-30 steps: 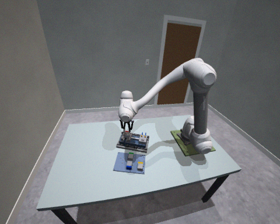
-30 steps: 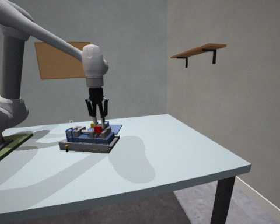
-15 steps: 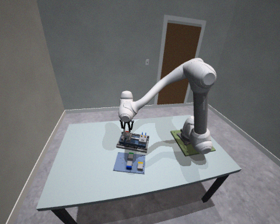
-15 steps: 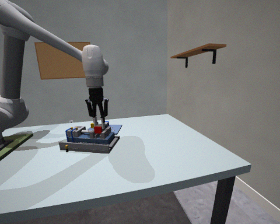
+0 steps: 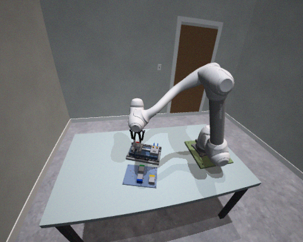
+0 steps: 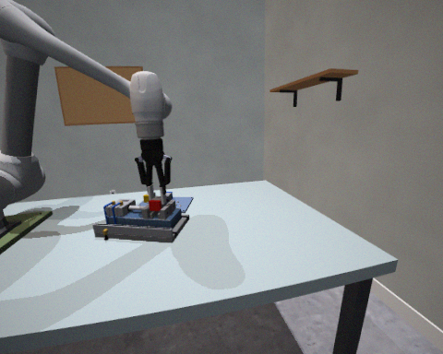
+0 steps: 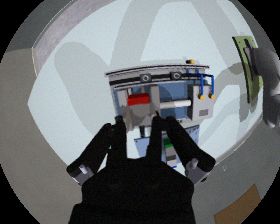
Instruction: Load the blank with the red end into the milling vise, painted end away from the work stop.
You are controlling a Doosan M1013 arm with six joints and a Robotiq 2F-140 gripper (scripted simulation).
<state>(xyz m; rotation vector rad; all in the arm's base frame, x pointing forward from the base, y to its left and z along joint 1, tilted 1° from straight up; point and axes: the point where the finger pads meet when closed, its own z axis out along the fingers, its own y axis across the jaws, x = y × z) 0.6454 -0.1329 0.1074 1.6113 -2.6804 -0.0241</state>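
Note:
My gripper (image 5: 137,140) (image 6: 156,194) (image 7: 140,109) is shut on the grey blank with the red end (image 6: 155,205) (image 7: 140,100). It holds it upright-gripped over the milling vise (image 5: 145,154) (image 6: 137,218) (image 7: 157,78), low between the jaws on the side away from the hose block (image 5: 154,149) (image 7: 204,104). The red end points away from the infeed plate (image 5: 130,180) (image 6: 185,201). I cannot tell whether the blank touches the low bars. Three other blanks lie on the infeed plate: one with a green end, one with a blue end and one with a yellow end (image 5: 151,179).
The vise stands on a raised grey plate (image 6: 124,231) in the middle of the pale table (image 5: 84,176) (image 6: 271,240). The arm's base stands on a green plate (image 5: 204,161) (image 6: 8,235) at the table's side. A wall shelf (image 6: 315,79) hangs far off.

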